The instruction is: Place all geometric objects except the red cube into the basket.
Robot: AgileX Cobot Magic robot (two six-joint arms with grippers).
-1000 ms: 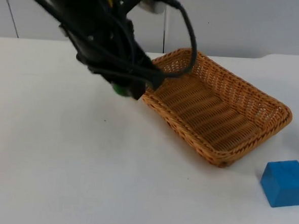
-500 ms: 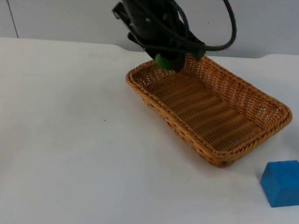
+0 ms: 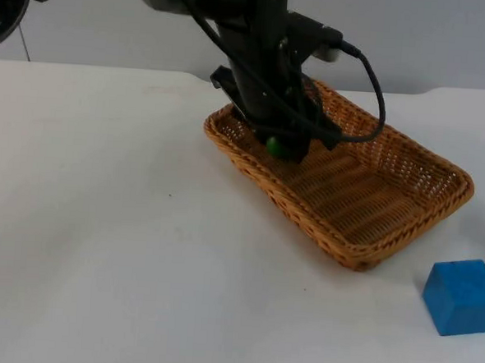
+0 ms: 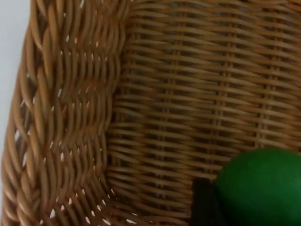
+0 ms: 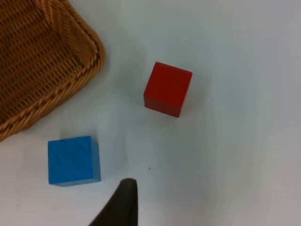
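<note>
left gripper inside the basket, closed around a green round object.

you see the green object low over the woven floor, near the basket's left end. the blue cube lies on the table beside the basket, the red cube near it. the right arm waits; i cannot tell how its fingers stand.

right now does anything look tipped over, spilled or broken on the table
Nothing stands out. The basket sits flat and looks intact, the left end effector holds a green ball low over its near-left end, and the blue cube and red cube sit flat on the table beside the basket.
</note>
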